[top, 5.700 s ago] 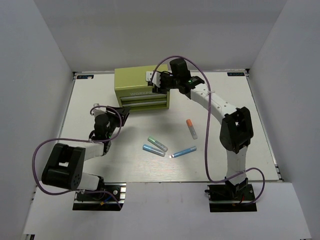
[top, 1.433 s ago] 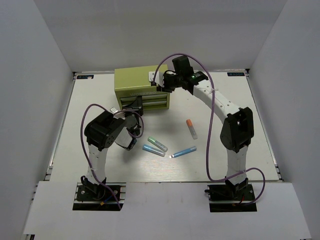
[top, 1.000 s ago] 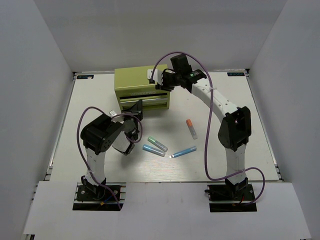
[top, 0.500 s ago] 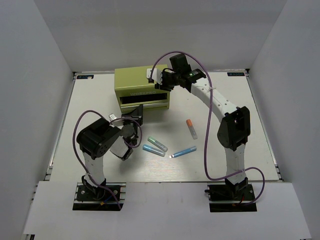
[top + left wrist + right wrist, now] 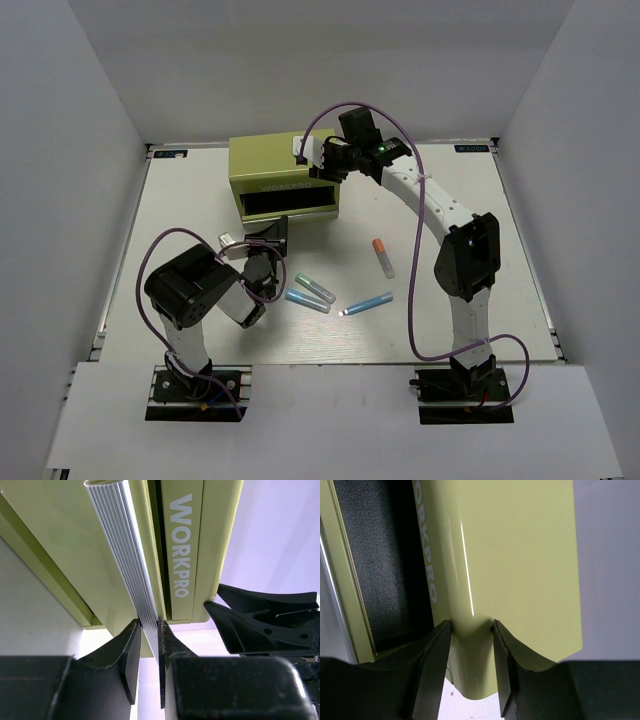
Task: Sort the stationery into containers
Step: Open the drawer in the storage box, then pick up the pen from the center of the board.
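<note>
The olive-green chest (image 5: 270,160) stands at the back of the table, one drawer (image 5: 285,204) drawn out and showing a dark lining (image 5: 380,555). My left gripper (image 5: 277,228) is shut on that drawer's ribbed silver handle (image 5: 125,560), pinched between the jaws (image 5: 149,630). My right gripper (image 5: 322,160) is shut on the chest's right top corner (image 5: 520,555), one finger on either side (image 5: 471,630). Lying loose on the table are the orange-capped marker (image 5: 382,256), the green-capped marker (image 5: 315,288), the light blue marker (image 5: 307,300) and the slim blue pen (image 5: 366,303).
White walls close in the table on the left, right and back. The left arm's purple cable (image 5: 150,270) loops out to the left. The right arm (image 5: 430,205) reaches diagonally over the table's right half, to the right of the orange-capped marker.
My left gripper has drawn back toward the near edge with the handle, sliding the drawer out so its dark inside shows. The right gripper has stayed on the chest. The markers have not moved.
</note>
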You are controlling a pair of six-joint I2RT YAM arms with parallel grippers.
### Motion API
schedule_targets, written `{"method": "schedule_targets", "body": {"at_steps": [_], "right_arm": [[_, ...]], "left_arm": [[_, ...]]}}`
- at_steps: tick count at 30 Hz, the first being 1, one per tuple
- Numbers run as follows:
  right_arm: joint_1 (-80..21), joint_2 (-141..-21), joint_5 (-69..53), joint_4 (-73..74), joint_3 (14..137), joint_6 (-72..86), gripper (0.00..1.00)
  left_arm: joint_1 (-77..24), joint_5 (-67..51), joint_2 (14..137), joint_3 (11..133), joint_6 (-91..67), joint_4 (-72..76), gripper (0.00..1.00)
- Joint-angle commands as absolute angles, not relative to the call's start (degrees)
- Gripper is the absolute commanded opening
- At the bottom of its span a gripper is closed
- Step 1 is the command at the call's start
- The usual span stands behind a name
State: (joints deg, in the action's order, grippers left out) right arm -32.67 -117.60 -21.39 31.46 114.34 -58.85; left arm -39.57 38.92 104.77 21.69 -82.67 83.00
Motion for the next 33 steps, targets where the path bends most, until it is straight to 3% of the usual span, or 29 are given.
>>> {"method": "schedule_targets", "body": {"at_steps": [1, 4, 7, 12, 20, 25, 30, 32, 33], "right_arm": [[-31.55, -120.76, -16.7, 35.42, 114.26, -57.74, 0.46], [-31.73, -120.67, -16.79, 35.25, 114.08, -57.66, 0.49], [-31.64, -120.41, -16.87, 35.25, 113.99, -57.66, 0.53], [-31.55, -120.32, -17.31, 35.25, 113.99, -57.57, 0.58], [-31.38, -114.35, -20.13, 34.89, 109.87, -57.83, 0.66], [-30.41, -104.52, -21.35, 34.02, 97.68, -59.15, 0.69], [-29.18, -95.21, -22.5, 32.87, 85.18, -61.25, 0.72], [-28.3, -91.25, -24.25, 34.53, 81.13, -62.3, 0.72], [-28.04, -90.45, -24.78, 34.98, 80.08, -62.66, 0.72]], "left_arm": [[-42.89, 34.54, 104.41, 18.81, -80.42, 98.96, 0.0], [-42.89, 34.54, 104.41, 18.81, -80.42, 99.49, 0.01], [-42.89, 34.54, 103.19, 17.76, -80.42, 98.88, 0.12], [-42.89, 34.54, 101.08, 17.23, -80.42, 97.47, 0.42], [-42.28, 28.75, 90.19, 12.92, -78.31, 88.61, 0.51], [-41.66, 22.33, 77.63, 8.36, -76.55, 72.45, 0.56], [-41.66, 18.64, 56.76, 4.14, -74.62, 52.33, 0.63], [-41.66, 18.63, 46.82, 5.61, -73.05, 32.89, 0.73], [-41.66, 18.63, 43.8, 6.67, -71.65, 32.78, 0.77]]}}
